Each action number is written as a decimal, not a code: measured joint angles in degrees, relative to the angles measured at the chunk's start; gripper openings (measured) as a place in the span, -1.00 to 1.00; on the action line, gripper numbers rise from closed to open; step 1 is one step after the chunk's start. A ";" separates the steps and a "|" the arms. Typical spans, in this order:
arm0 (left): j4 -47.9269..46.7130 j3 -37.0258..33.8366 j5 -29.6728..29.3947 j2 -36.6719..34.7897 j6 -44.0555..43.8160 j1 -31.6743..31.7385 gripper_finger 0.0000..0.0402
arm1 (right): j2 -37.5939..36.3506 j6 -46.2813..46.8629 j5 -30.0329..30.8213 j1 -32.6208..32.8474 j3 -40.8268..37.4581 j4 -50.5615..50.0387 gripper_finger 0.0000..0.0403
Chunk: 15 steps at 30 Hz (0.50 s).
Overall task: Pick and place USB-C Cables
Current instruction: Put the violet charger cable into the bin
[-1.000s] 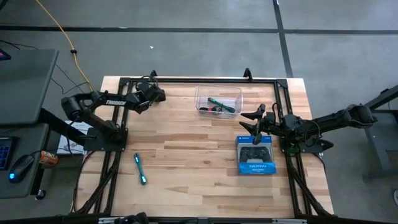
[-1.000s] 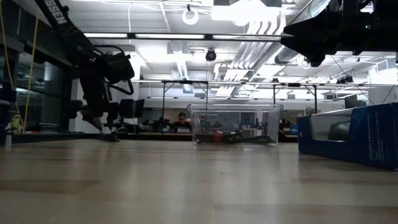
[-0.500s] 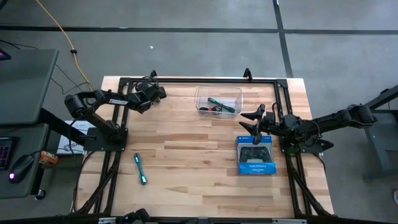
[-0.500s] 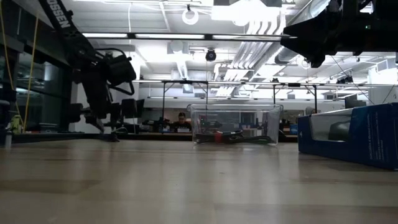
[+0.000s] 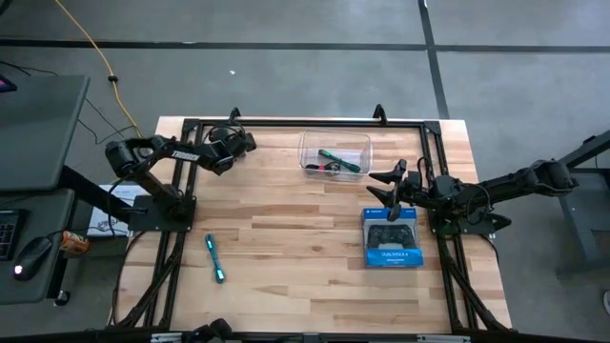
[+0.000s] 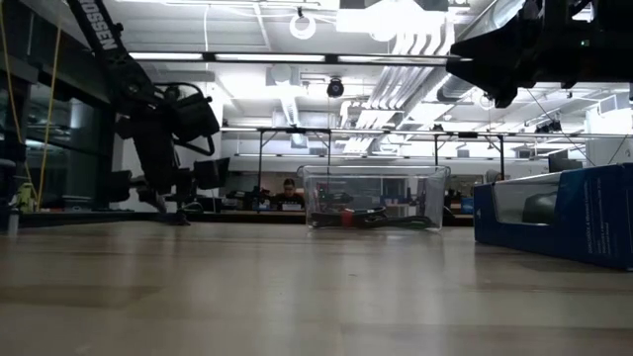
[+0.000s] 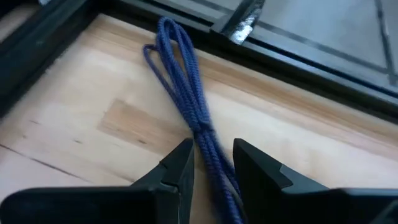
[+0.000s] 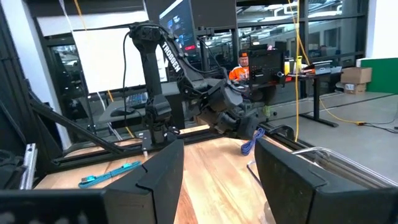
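Note:
My left gripper (image 5: 243, 143) is at the table's far left corner, part open over the dark purple cable bundle (image 7: 186, 81), which also shows in the right wrist view as a purple cable (image 8: 250, 143) under that gripper. The cyan cable (image 5: 215, 257) lies flat on the table near the left side. The green cable (image 5: 334, 155) and a dark one with red (image 5: 324, 168) lie inside the clear tub (image 5: 307, 143). My right gripper (image 5: 381, 187) hovers open over the far edge of the blue controller box (image 5: 392, 240). My left gripper's two open fingers are either side of the purple bundle at a stretch back from the looped end (image 7: 202, 134). The fingers lie along the bundle, and the looped end (image 7: 168, 34) sticks out past the fingertips toward the far frame rail. Whether it is clear of the table I cannot tell.
A black metal frame (image 5: 286, 122) runs along the table's far edge and down both sides. The tub stands at the far middle and the blue box at the right. Bare wood (image 5: 286, 238) lies between the cyan cable and the box.
My left gripper has turned a little almost in place, its fingers open over the purple cable. The right arm and the other things have kept still.

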 joint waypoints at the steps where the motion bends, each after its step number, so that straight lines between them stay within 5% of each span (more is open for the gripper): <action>1: 1.18 0.01 -0.60 0.63 -0.60 -0.34 -0.55 | 0.00 0.00 0.13 0.00 0.00 -0.02 -0.06; 15: 4.22 0.07 -4.84 6.42 -8.57 -4.61 -0.66 | 0.00 1.51 0.24 -0.02 0.00 -1.88 -0.06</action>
